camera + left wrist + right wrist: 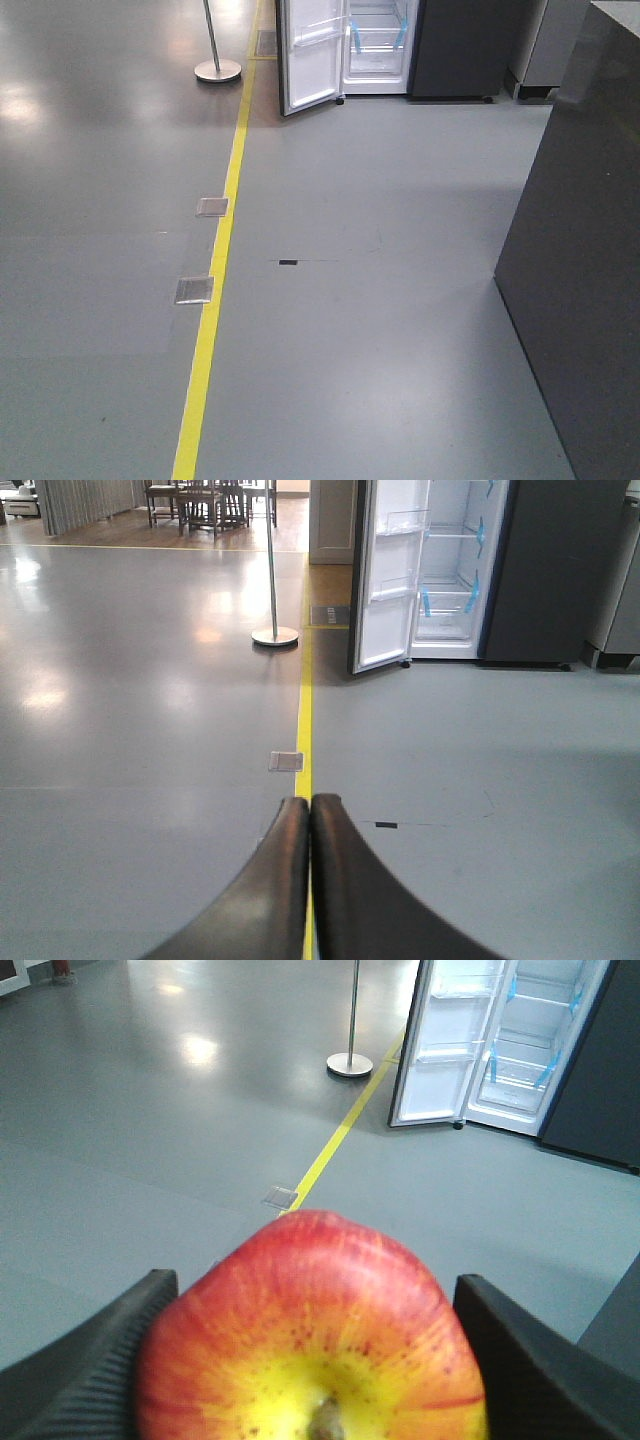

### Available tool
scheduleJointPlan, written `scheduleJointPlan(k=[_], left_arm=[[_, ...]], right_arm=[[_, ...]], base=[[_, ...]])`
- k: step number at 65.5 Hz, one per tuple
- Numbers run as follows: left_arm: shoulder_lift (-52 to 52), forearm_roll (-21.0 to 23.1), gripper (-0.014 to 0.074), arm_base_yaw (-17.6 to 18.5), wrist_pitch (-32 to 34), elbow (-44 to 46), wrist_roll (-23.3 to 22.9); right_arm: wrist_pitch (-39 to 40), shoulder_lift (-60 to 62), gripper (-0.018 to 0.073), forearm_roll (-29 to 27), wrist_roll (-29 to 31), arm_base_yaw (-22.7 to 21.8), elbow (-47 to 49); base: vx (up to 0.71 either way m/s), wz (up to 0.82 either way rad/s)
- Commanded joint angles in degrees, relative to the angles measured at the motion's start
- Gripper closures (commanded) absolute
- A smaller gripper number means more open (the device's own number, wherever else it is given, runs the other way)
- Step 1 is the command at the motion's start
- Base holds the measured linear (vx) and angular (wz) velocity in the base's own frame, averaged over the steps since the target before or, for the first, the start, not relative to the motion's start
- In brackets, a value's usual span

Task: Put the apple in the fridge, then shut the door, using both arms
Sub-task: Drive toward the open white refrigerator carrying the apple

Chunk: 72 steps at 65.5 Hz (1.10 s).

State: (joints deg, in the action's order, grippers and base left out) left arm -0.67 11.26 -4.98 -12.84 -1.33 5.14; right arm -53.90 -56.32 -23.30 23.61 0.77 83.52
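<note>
The red and yellow apple (315, 1335) fills the bottom of the right wrist view, clamped between my right gripper's (315, 1290) two black fingers. My left gripper (310, 802) is shut and empty, pointing down the floor. The fridge (375, 45) stands far ahead with its white interior and blue tape strips showing; it also shows in the left wrist view (455, 570) and the right wrist view (530, 1040). Its door (312, 55) stands open to the left, white lining facing out, also seen in the left wrist view (385, 575) and the right wrist view (445, 1045). Neither gripper shows in the front view.
A yellow floor line (218, 270) runs toward the fridge, with two small metal floor plates (195, 289) beside it. A post on a round base (217, 68) stands left of the door. A dark grey counter (585, 250) walls the right side. The fridge's other, dark door is shut.
</note>
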Motion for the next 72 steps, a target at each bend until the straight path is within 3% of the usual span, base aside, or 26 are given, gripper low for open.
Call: scheduleJointPlan(k=[1,72], left_arm=[[-0.81,0.51,0.0603,0.38,4.07,0.96,-0.47],[-0.81,0.51,0.0603,0.38,4.07,0.96,-0.47]], right_arm=[[4.63,0.49,0.0482,-1.21,0.3,-0.2,1.73],[4.63,0.49,0.0482,-1.21,0.3,-0.2,1.73]], base=[[0.24,-0.02],[0.23,0.0]])
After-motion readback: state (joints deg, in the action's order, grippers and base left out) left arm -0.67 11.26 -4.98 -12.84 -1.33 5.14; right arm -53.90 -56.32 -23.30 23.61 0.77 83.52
